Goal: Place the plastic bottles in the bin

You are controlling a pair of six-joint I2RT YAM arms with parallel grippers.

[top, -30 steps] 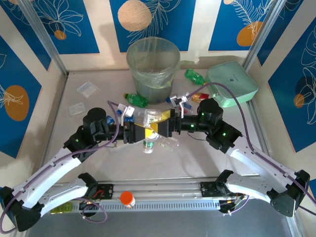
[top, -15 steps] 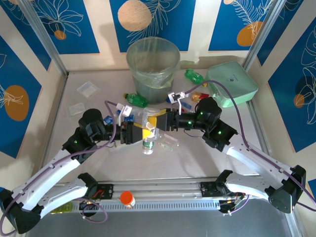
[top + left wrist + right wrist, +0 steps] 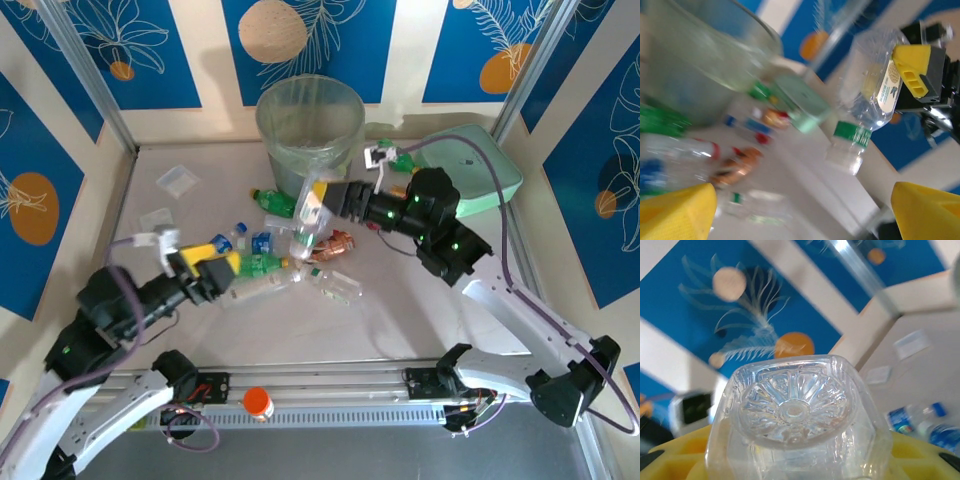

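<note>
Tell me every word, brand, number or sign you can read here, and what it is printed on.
No text can be read anywhere.
Label on the clear bottle in the right gripper: a round emblem and lines of print, too blurred to read.
Labels on the loose bottles on the table: too small to read.
Walls: leaf and circle patterns, no writing.

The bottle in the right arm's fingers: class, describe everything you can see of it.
Clear, thin, dented plastic bottle with a pale label, green neck band and white cap. It hangs cap-down, tilted, above the table, near the bin. The right gripper clamps its upper body between yellow fingers; its star-patterned base faces the right wrist camera.
</note>
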